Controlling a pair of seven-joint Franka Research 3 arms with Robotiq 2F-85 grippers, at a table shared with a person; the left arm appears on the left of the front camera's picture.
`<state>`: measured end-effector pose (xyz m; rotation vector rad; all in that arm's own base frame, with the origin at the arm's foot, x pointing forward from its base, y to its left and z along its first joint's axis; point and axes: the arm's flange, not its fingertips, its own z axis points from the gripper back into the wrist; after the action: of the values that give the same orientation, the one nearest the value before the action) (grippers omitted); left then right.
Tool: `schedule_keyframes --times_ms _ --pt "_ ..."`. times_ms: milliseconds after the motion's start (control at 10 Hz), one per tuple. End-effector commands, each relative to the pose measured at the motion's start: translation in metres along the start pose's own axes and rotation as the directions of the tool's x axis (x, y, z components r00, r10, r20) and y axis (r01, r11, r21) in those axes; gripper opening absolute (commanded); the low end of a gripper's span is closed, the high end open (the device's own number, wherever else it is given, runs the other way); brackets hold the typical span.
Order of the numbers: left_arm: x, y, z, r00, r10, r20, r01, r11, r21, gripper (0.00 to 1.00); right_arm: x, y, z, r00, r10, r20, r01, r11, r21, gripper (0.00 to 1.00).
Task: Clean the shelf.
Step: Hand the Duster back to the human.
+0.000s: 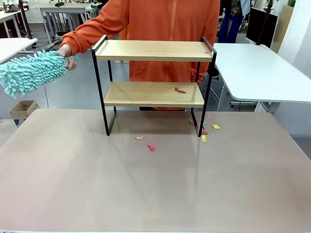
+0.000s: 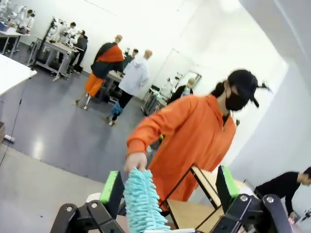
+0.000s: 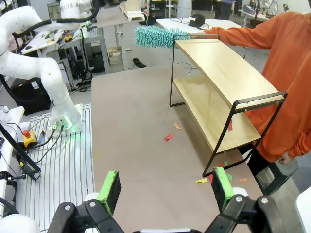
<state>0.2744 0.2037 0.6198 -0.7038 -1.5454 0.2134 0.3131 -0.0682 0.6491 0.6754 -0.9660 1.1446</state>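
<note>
The shelf (image 1: pixel 153 51) stands at the far middle of the table (image 1: pixel 155 184), two wooden boards in a black frame. A red scrap (image 1: pixel 180 90) lies on its lower board and a pink one (image 1: pixel 207 51) on the top board's right end. A person in orange (image 1: pixel 160 19) stands behind it, one hand (image 1: pixel 65 51) holding a teal fluffy duster (image 1: pixel 29 73) out to the left. In the left wrist view, my left gripper (image 2: pixel 167 187) is open, with the duster (image 2: pixel 142 204) between its fingers and the person's hand (image 2: pixel 136 161) at its far end. My right gripper (image 3: pixel 166 189) is open and holds nothing, well off the shelf's (image 3: pixel 218 73) right end.
Paper scraps (image 1: pixel 151 146) lie on the table in front of the shelf and by its right leg (image 1: pixel 215 127). A white table (image 1: pixel 257 73) stands at the back right and a cardboard box (image 1: pixel 24 109) on the floor at the left. The left arm (image 3: pixel 39 73) rises from its base beside the table.
</note>
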Motion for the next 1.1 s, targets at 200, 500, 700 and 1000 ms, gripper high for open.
schedule_keyframes --times_ms 200,500,700,1000 --pt "0.012 0.014 0.007 1.000 0.026 0.018 -0.026 1.000 0.013 1.00 0.001 -0.001 -0.001 0.999 0.026 0.027 -0.026 1.000 0.002 1.00" --pt "0.012 0.014 0.007 1.000 0.026 0.018 -0.026 1.000 0.013 1.00 0.001 -0.001 -0.001 0.999 0.026 0.027 -0.026 1.000 0.002 1.00" --pt "0.012 0.014 0.007 1.000 0.026 0.018 -0.026 1.000 0.013 1.00 0.001 -0.001 -0.001 0.999 0.026 0.027 -0.026 1.000 0.002 1.00" --pt "0.012 0.014 0.007 1.000 0.026 0.018 -0.026 1.000 0.013 1.00 0.001 -0.001 -0.001 0.999 0.026 0.027 -0.026 1.000 0.002 1.00"
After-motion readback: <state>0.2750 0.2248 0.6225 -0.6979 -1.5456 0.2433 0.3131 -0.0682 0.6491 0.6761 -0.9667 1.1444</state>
